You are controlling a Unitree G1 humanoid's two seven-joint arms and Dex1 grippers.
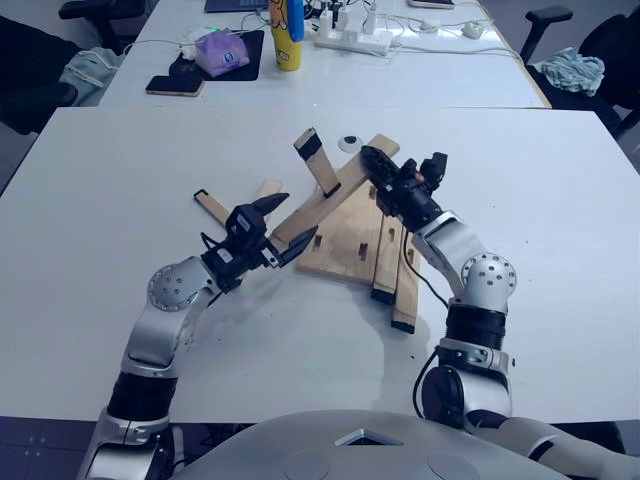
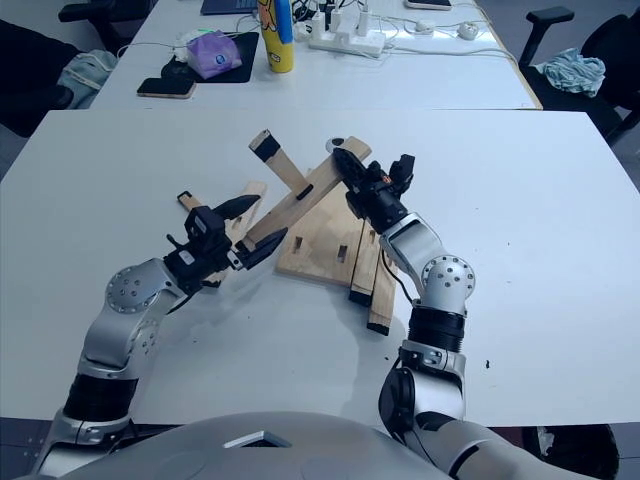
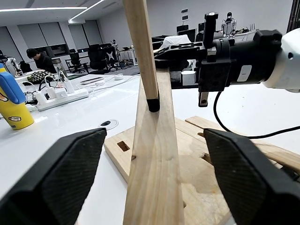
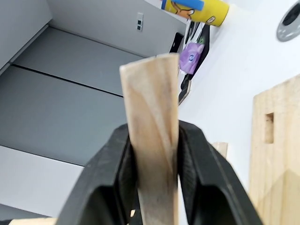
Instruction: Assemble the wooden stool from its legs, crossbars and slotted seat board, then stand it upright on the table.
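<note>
The slotted seat board [image 1: 345, 240] lies flat mid-table. Two legs [image 1: 388, 262] rest along its right side. A long wooden bar [image 1: 325, 198] slants up over the board, and a black-tipped leg [image 1: 316, 160] juts from it at an angle. My right gripper [image 1: 372, 160] is shut on the bar's raised far end; the right wrist view has its fingers [image 4: 112, 178] clamping the wood [image 4: 152, 140]. My left gripper [image 1: 298, 216] is open at the bar's low near end, and its fingers [image 3: 70, 178] straddle the bar [image 3: 154, 164] without touching.
Two more wooden pieces [image 1: 212, 207] lie on the table left of the board. A round grommet [image 1: 349, 142] sits behind it. The far table holds a yellow bottle [image 1: 287, 35], a power strip [image 1: 352, 40], a phone [image 1: 175, 85] and a purple bundle [image 1: 222, 50].
</note>
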